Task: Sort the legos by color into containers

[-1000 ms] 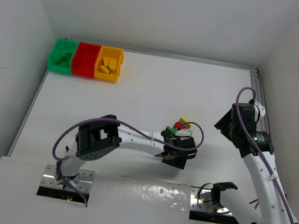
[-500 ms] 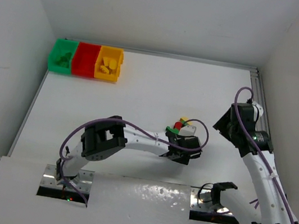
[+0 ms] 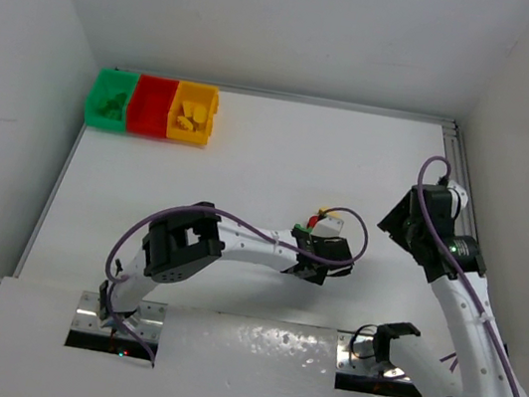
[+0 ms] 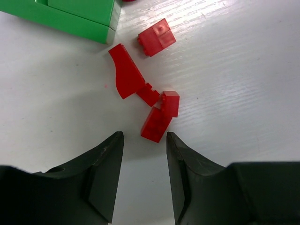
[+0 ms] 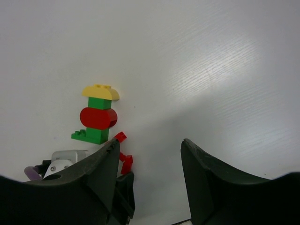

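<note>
The left gripper [image 4: 144,137] first pushes right, then draws back a little to the left. In the overhead view its dark body now hides more of the stacked legos [image 3: 313,220]. The left arm's elbow [image 3: 181,251] swings right and slightly nearer. The stack itself seems nudged a touch farther away, though the overhead view is too coarse to be sure.

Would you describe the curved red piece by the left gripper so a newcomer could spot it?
Find the left gripper near the middle of the table, above scattered red bricks. Beside the corner of the green brick lies the piece: the only fin-shaped one, with a curved edge; its neighbours are boxy.
</note>
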You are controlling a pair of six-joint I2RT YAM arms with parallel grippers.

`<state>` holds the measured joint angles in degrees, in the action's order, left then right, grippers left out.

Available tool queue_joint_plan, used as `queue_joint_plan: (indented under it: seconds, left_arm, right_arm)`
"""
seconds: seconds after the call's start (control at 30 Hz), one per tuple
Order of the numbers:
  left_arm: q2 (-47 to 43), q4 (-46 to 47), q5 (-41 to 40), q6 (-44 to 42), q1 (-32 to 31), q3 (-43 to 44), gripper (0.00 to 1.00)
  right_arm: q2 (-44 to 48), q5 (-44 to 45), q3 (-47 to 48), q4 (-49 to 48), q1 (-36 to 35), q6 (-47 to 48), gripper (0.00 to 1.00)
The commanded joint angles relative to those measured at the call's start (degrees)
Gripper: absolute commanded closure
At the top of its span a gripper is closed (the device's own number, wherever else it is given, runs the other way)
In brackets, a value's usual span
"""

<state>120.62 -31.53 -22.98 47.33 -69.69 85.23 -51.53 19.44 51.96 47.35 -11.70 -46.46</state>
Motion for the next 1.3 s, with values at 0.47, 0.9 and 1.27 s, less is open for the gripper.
queue_joint_plan:
  seconds: [0.47,0.9,1.27]
  left_arm:
    - [2.51,7.45,4.53,-13.67,-0.27,-2.7,0.61]
    - [3.92,3.58,3.73,-12.62,-0.27,-1.56,1.0]
    - [-1.87,-10.03,9.44,-18.05,3.06,6.43,1.0]
  right_arm:
    - [1.96,-0.19,0.24,0.11,0.28,0.75,0.45]
    - [3.45,0.77,0.42,0.72,0.19,1.02,0.45]
    - [0.03,-2.73,3.75,0.9,0.19,1.72,0.45]
